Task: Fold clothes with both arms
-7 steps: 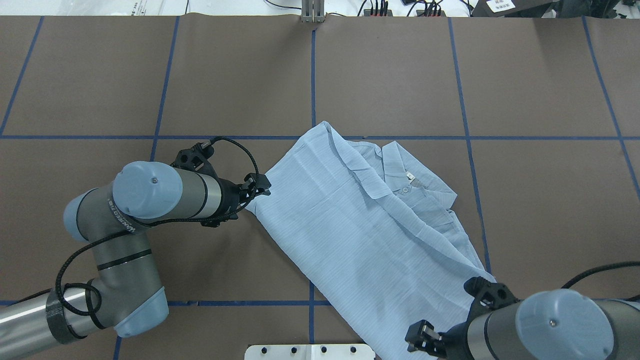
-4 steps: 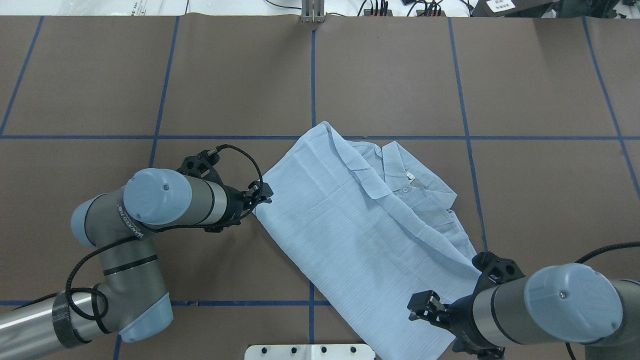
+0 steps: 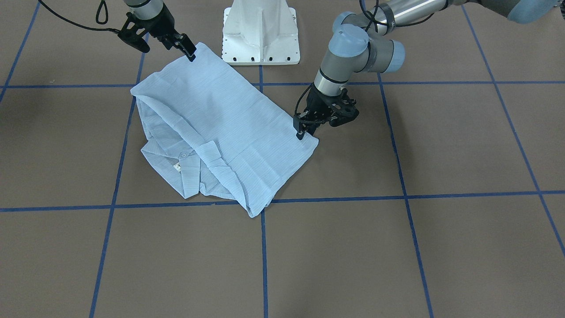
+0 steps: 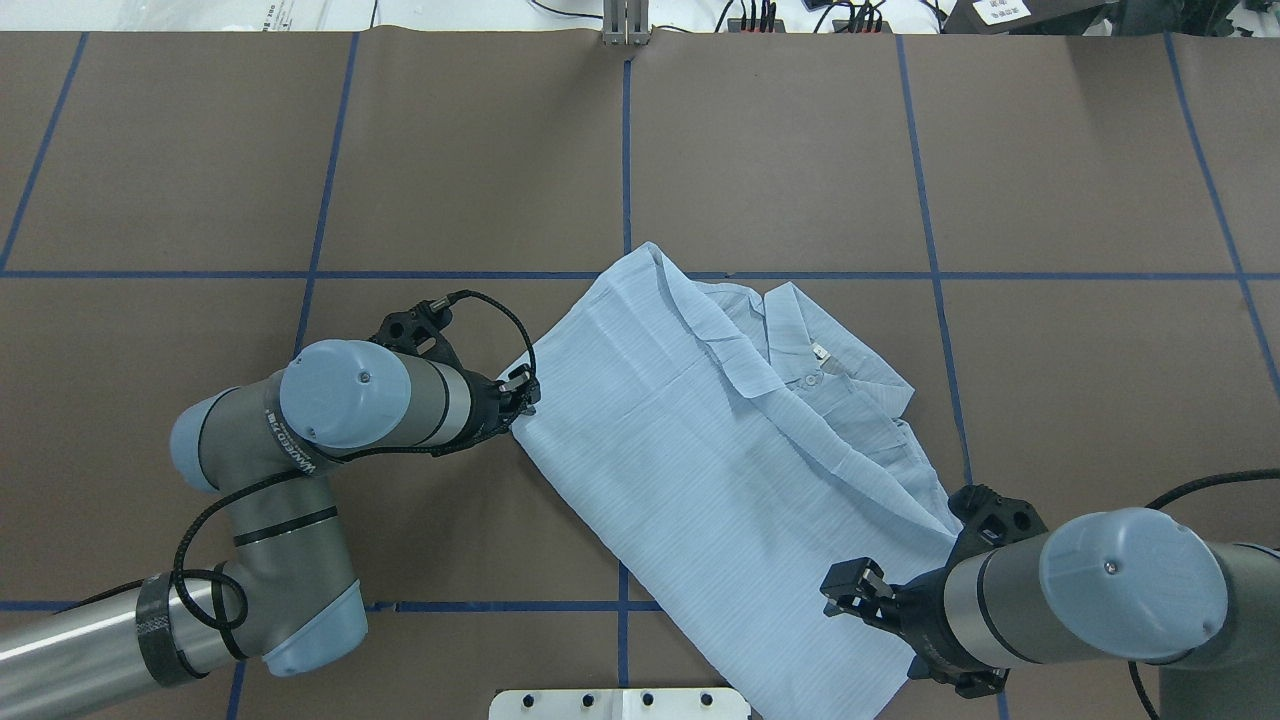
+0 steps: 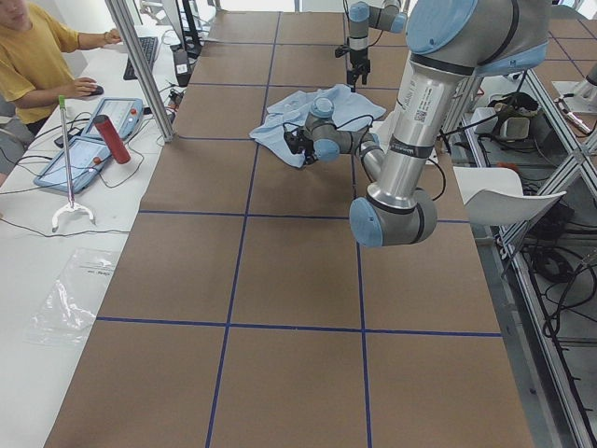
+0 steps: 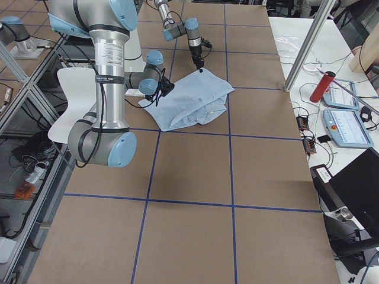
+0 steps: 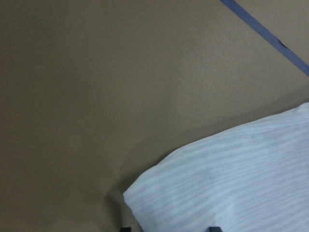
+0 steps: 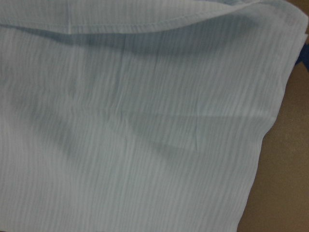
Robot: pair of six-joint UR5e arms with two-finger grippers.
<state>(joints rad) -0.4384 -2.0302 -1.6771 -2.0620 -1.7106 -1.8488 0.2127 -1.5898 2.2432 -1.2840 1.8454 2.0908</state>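
In the front-facing view, the thin pale-blue, finely striped button-up shirt point(image 3: 220, 119) lies flat on the matt brown table point(image 3: 397, 247). It is folded into a slanted oblong, and one tip crosses a blue tape line point(image 3: 353, 198). The black two-finger left gripper point(image 3: 301, 134) is placed at one end of the long edge facing the robot, and the black two-finger right gripper point(image 3: 190, 54) at the other end. This placing is judged to be meant for lifting that edge by both ends at once and laying it across.

In the overhead view, the collar point(image 4: 790, 325) and its small neck label point(image 4: 820, 352) are seen along the opposite long side, among soft creases and rumpled layers. The main panel is smooth. The right gripper's fingers are spread.

In the two side views, the shirt point(image 5: 280, 117) is seen between the arms, and nothing about the fingers can be judged.

In the left wrist view, a rounded cloth corner point(image 7: 203, 193) is framed by two dark fingertips point(image 7: 213, 228). These are held apart on either side of it, with no pinch made yet. The fabric looks light and limp, so a shallow bite is judged likely to slip.

In the right wrist view, only striped cloth, a stitched edge point(image 8: 145, 26) and a strip of table are shown. No fingers appear.
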